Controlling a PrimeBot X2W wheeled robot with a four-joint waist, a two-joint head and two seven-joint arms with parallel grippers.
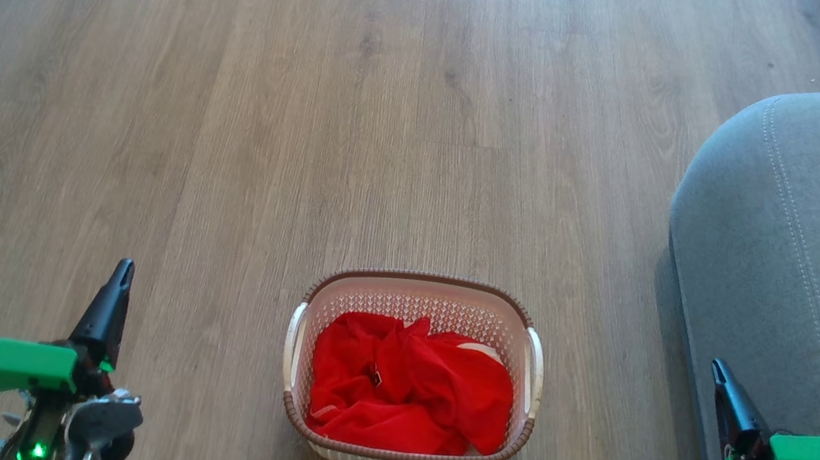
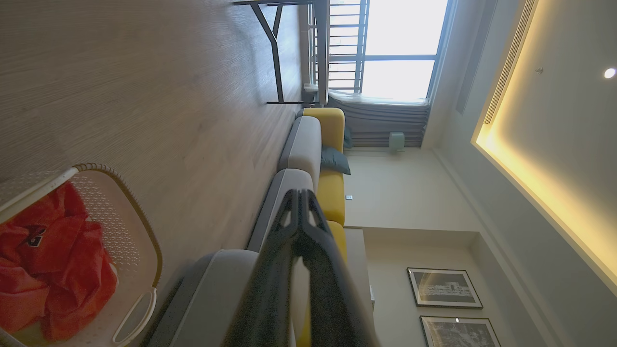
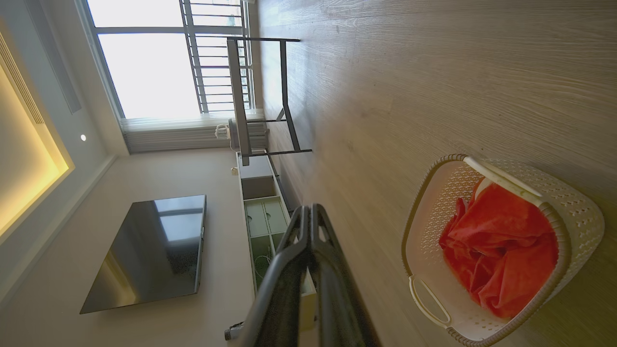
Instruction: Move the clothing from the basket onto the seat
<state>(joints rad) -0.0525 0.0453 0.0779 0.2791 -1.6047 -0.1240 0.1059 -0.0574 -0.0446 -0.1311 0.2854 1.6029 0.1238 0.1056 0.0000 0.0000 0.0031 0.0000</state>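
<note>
Left gripper, lower left of the head view, green housing; two long dark fingers pressed together, holding nothing; raised over the wood-plank floor. Right gripper, lower right; fingers likewise closed tight and empty, seen beside the seat's near edge. Basket, cream perforated plastic, brown woven-look rim, a white handle at each side; stands on the floor between the two grippers, apart from both. Clothing, bright red, crumpled, a sliver of white at its right; lies inside the basket, covering its bottom. Seat, grey upholstered cushion, rounded corner, double pale stitching; right of the basket, a strip of floor between them.
</note>
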